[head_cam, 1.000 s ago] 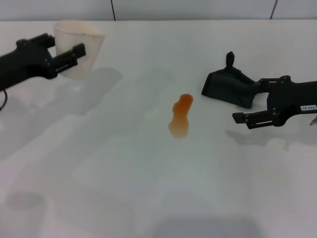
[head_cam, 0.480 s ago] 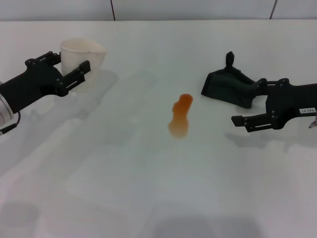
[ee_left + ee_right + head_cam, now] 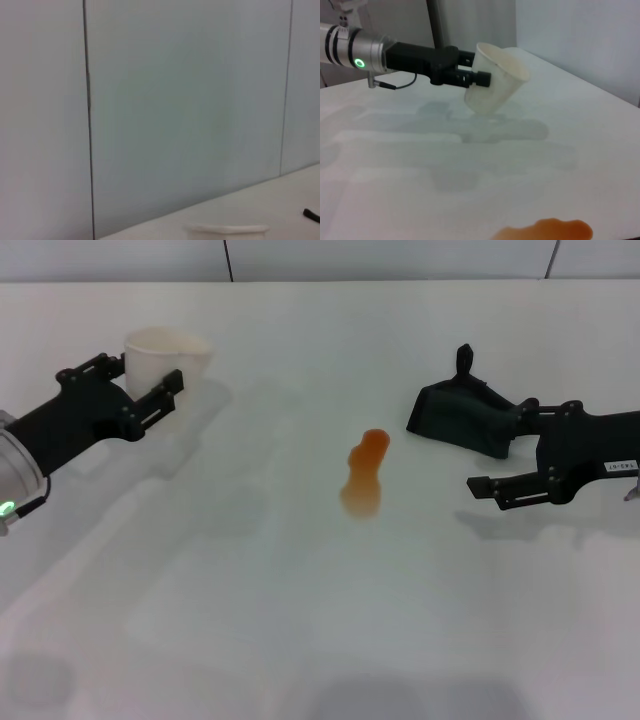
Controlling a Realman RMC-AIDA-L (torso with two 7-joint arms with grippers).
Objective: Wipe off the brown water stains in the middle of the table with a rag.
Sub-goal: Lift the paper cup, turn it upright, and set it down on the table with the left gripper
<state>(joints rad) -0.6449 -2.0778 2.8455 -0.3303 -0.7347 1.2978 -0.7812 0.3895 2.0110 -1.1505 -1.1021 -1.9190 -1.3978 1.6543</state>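
The brown water stains (image 3: 363,475) form one orange-brown puddle in the middle of the white table (image 3: 300,620); the puddle's edge (image 3: 545,231) also shows in the right wrist view. The rag (image 3: 458,416), dark and crumpled, lies to the right of the puddle. My right gripper (image 3: 496,446) is open at the rag's right end, its far finger above the cloth and its near finger off the rag. My left gripper (image 3: 135,385), also seen from across the table (image 3: 472,67), is shut on a white cup (image 3: 166,358) at the far left. That cup (image 3: 495,77) is tilted, with its base above the tabletop.
A grey panelled wall (image 3: 400,258) runs behind the table's far edge. The cup's rim (image 3: 227,229) shows low in the left wrist view against the tabletop. Bare tabletop lies in front of the puddle.
My left arm has brought the white cup down towards the tabletop. The right gripper, rag and puddle have barely shifted.
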